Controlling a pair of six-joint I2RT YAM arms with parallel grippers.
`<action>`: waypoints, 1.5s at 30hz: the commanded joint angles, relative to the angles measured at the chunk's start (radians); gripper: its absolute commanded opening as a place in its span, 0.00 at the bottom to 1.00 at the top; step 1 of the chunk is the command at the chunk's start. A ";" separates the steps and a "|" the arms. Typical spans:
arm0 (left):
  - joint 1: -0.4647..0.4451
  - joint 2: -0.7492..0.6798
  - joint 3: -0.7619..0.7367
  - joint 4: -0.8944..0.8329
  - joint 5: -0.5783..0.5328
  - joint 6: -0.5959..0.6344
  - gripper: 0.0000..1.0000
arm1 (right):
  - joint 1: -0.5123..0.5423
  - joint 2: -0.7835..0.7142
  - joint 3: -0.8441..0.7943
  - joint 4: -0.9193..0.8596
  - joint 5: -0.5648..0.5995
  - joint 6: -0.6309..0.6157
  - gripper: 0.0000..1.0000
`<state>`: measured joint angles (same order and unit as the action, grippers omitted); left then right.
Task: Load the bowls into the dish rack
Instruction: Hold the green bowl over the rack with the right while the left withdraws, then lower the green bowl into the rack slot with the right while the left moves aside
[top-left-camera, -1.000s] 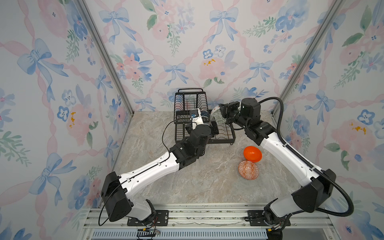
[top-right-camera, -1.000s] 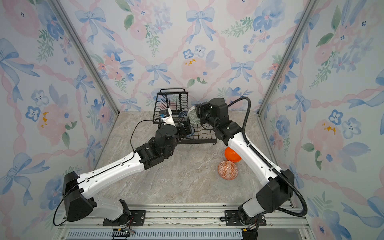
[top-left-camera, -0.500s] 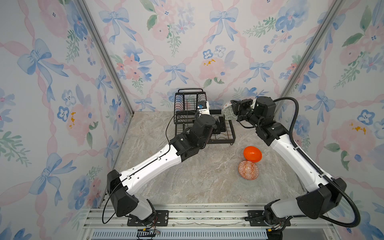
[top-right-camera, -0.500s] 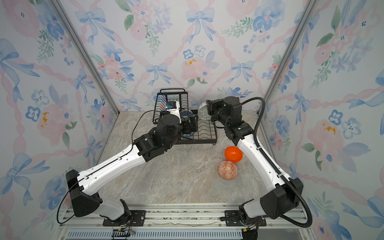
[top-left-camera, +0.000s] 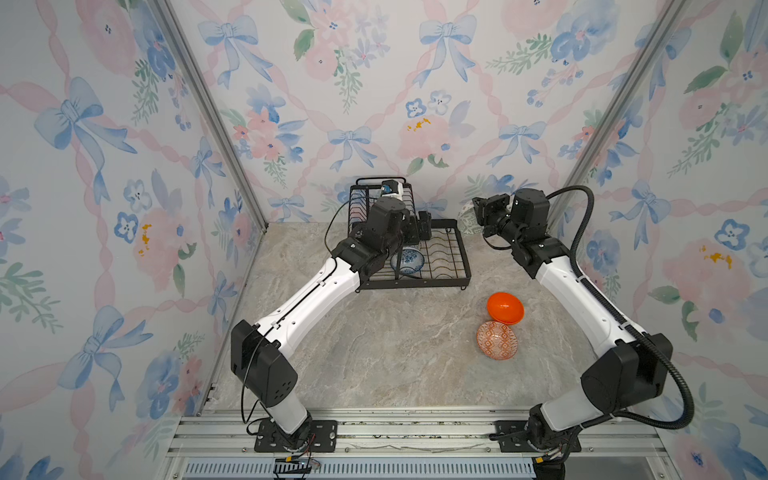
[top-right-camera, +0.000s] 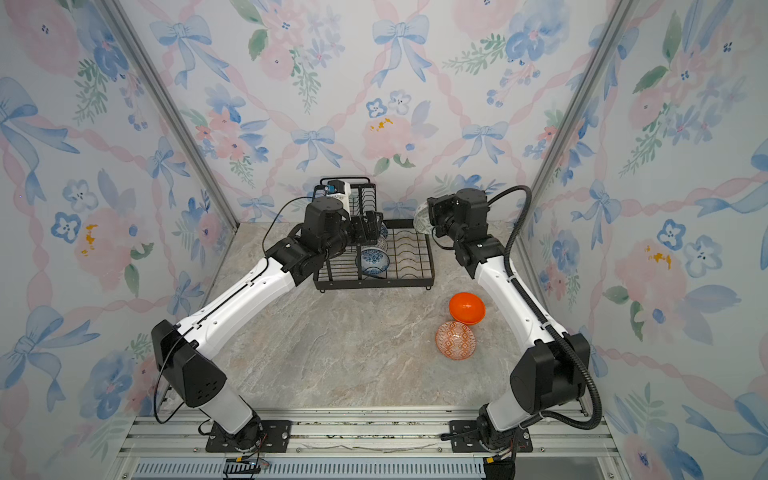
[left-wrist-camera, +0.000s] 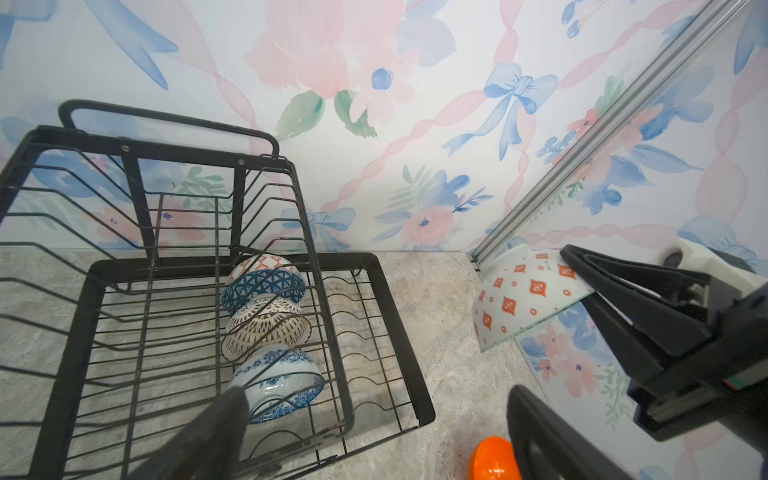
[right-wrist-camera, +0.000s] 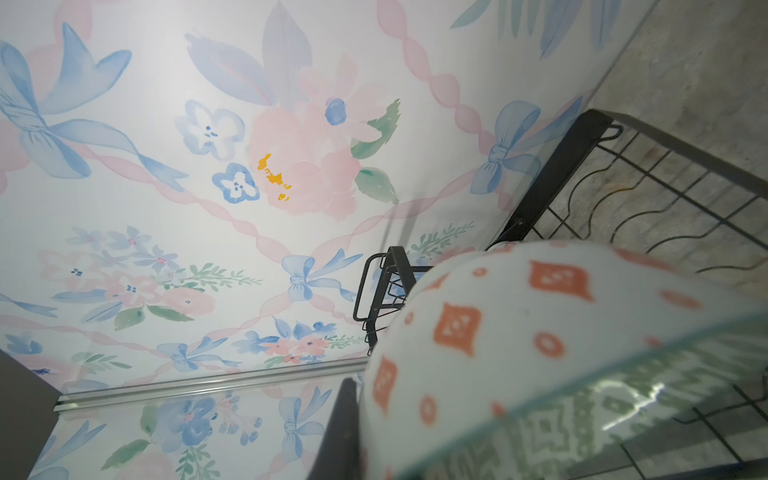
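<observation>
The orange-dotted bowl (left-wrist-camera: 519, 303) hung tilted just right of the dish rack's (top-left-camera: 415, 285) far end, its rim pinched in the right claw (top-left-camera: 478, 211); to my eye it wanted lowering edge-first into a free slot, clear of the left claw (top-right-camera: 371, 226) gaping wide above.

Black wire dish rack (top-left-camera: 432, 284); in it a blue-white floral bowl (left-wrist-camera: 276, 382), brown-dashed bowl (left-wrist-camera: 266, 324), dark-blue lattice bowl (left-wrist-camera: 264, 286). Lower right in a top view: plain glossy orange bowl (top-left-camera: 505, 307), orange-patterned bowl (top-left-camera: 497, 340). The raised bowl (right-wrist-camera: 478, 332): orange diamonds outside, green geometric inside.
</observation>
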<state>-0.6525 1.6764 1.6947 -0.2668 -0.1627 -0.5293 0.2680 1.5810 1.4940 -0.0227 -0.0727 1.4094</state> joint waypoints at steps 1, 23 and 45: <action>0.009 0.036 0.054 -0.013 0.108 0.060 0.98 | -0.016 0.059 0.047 0.196 -0.032 -0.082 0.00; 0.000 0.169 0.186 -0.071 0.026 0.494 0.98 | 0.011 0.447 0.232 0.242 -0.112 -0.248 0.00; -0.020 0.332 0.315 -0.071 -0.038 0.541 0.98 | -0.027 0.722 0.412 0.412 -0.103 -0.194 0.00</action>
<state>-0.6674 1.9888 1.9781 -0.3393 -0.1841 -0.0059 0.2562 2.2852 1.8645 0.2733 -0.1799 1.2228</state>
